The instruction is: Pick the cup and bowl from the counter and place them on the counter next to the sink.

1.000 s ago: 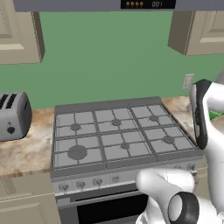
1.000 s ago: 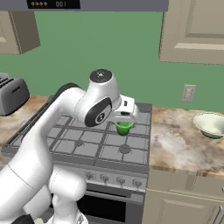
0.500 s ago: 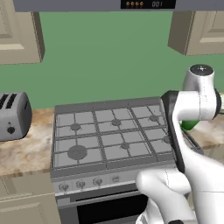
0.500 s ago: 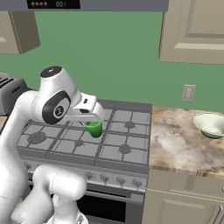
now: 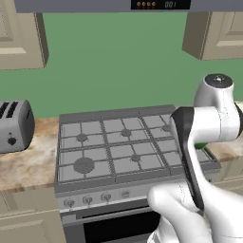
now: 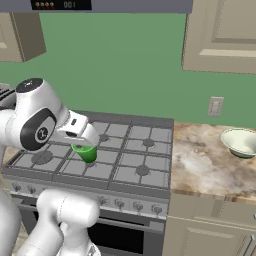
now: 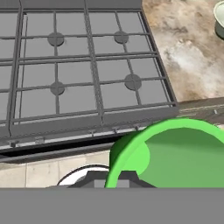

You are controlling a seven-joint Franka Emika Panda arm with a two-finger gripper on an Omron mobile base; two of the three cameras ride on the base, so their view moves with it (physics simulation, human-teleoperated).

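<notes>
Hand pinching cup, airborne over stove. Bowl untouched on surface. Neither placed by sink.

The arm is glossy white, built from fat rounded links that swell into bulbous shells at each joint. A round dark grey cap tops one joint, and a dark disc with a small pale mark sits on the side of that same link. From the left base camera, a long dark grey panel runs down the inner face of one link. The hand ends in a boxy white block with a small dark marking.
</notes>
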